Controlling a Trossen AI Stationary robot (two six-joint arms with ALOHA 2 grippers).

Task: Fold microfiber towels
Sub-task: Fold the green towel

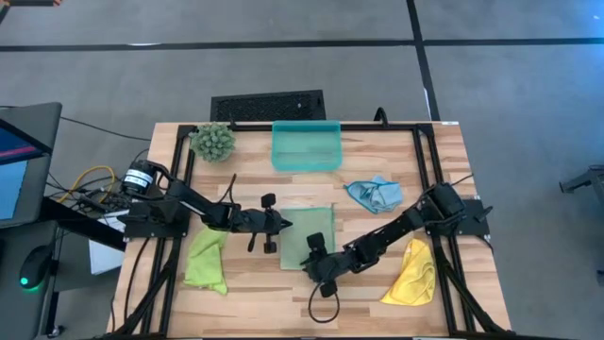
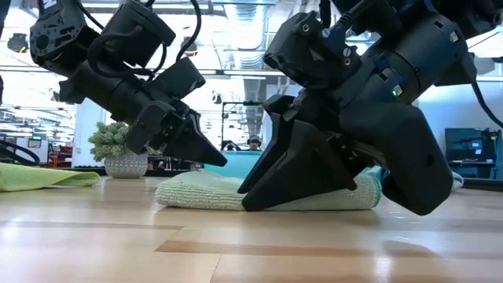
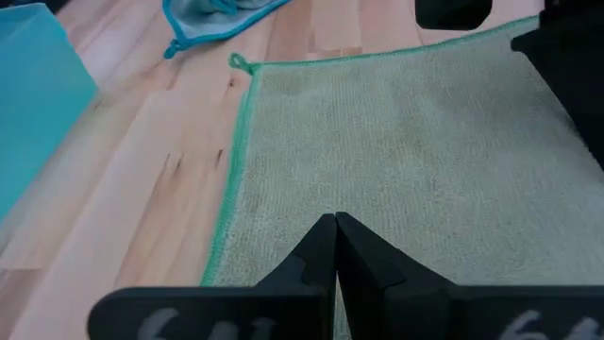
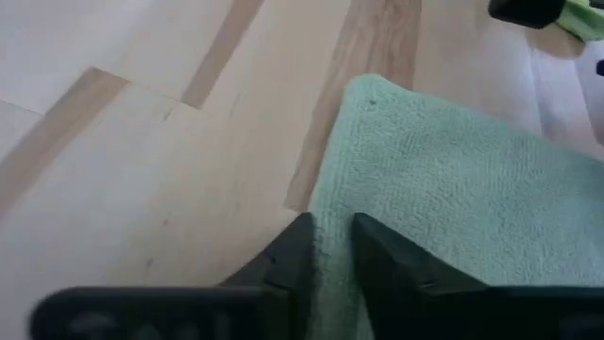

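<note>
Pinching sage towel (image 1: 310, 234) edge, right claw (image 1: 314, 262); left claw (image 1: 284, 225) beside

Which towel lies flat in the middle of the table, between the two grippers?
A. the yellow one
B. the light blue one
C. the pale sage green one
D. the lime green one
C: the pale sage green towel lies spread at the centre, with the left gripper and the right gripper at its edges.

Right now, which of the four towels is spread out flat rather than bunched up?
The pale sage green towel at the table's middle, lying flat between both arms. The lime green, light blue and yellow towels lie crumpled.
</note>
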